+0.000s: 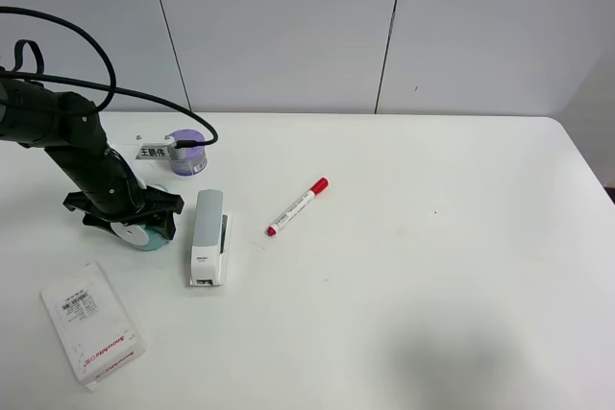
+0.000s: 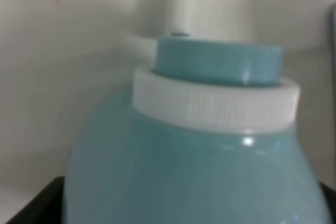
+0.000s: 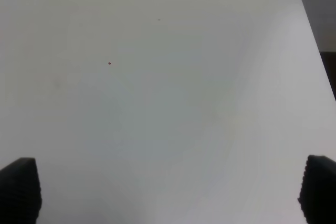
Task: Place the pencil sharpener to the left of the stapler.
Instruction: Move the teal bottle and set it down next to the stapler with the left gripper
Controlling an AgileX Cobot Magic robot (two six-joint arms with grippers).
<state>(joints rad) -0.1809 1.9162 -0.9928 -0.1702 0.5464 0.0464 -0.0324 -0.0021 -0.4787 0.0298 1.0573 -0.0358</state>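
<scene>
Left claw (image 1: 135,223) grips pencil sharpener (image 1: 146,234) beside stapler (image 1: 209,235).

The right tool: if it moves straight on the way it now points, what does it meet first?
Probably only the bare white table. The right tool is open, with nothing between or ahead of its fingertips; depth is unclear.

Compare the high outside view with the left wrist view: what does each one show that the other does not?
Only the high view shows the stapler, the red marker, the purple-lidded jar, the white labelled box and the left arm's jaws around the sharpener. Only the left wrist view shows the sharpener's ribbed white ring up close. Both show the teal pencil sharpener and the white table.
</scene>
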